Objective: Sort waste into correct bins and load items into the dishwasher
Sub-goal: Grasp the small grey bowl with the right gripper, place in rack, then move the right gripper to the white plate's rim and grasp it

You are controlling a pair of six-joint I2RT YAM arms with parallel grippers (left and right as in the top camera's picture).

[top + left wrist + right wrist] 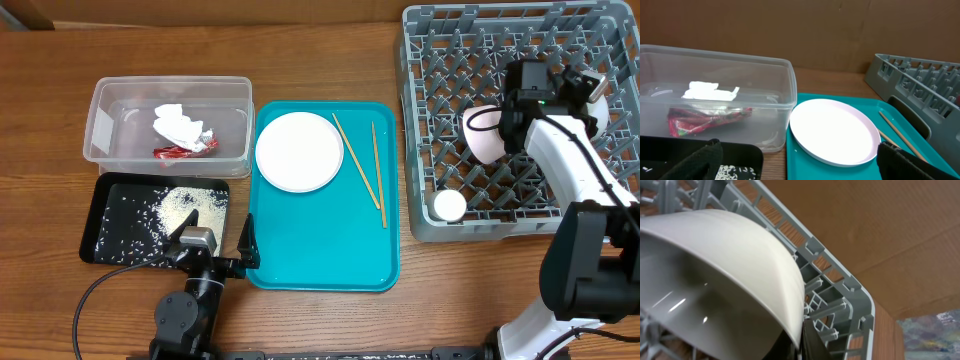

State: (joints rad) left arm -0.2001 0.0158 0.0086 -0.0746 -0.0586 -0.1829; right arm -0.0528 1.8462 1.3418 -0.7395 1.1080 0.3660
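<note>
one white round bowl, rim pinched by the right gripper, tilts in the far-right grey plastic dish rack; settle it between pegs

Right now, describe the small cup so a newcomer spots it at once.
Find the grey dish rack at the right. Look in its near corner, beside the teal tray. The small cup sits there: white, far smaller than the bowl farther in.

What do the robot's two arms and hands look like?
The right arm has white tubular segments joined by black blocks, a thin black cable loop and a tiny green light near the wrist. The left arm is black with a silvery block; the left hand has two dark fingers.
</note>
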